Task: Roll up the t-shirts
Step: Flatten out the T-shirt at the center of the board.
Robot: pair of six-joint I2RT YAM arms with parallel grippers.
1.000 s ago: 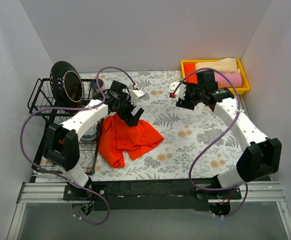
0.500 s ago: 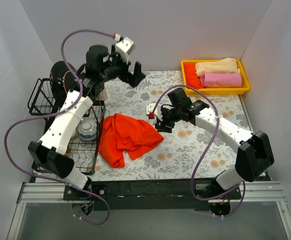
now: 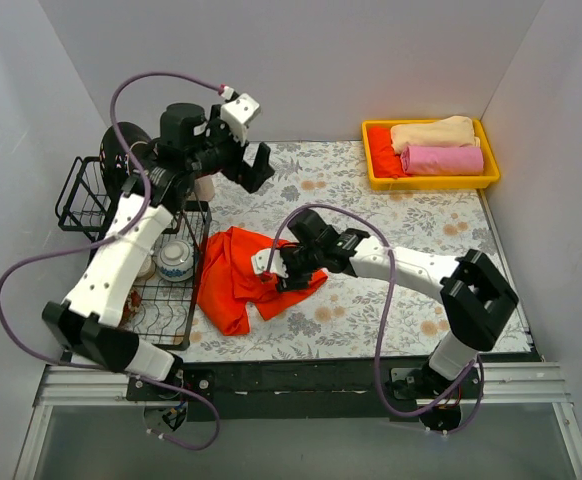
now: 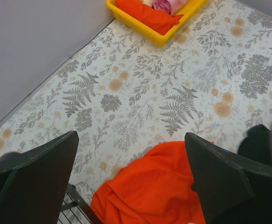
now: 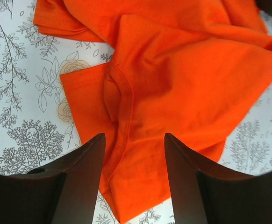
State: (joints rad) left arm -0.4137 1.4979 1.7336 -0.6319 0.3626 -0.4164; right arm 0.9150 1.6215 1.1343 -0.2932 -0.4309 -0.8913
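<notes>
A bright orange-red t-shirt (image 3: 233,285) lies crumpled on the floral table at the front left. My right gripper (image 3: 277,276) is open and hovers low over the shirt's right part. In the right wrist view its fingers (image 5: 80,177) straddle a folded seam of the shirt (image 5: 173,84) without holding it. My left gripper (image 3: 253,172) is open and empty, raised high over the back of the table. Its wrist view shows the shirt (image 4: 154,191) far below. Beige (image 3: 433,132), pink (image 3: 441,160) and orange-red (image 3: 381,160) bundles lie in the yellow tray (image 3: 431,183).
A black wire dish rack (image 3: 71,195) stands at the left edge with a bowl (image 3: 174,262) and a dark round plate (image 3: 121,150) in it. The yellow tray (image 4: 145,32) sits at the back right corner. White walls close in three sides.
My right gripper has moved left and down from the table's middle onto the shirt's right part. My left arm has risen from low over the shirt.
</notes>
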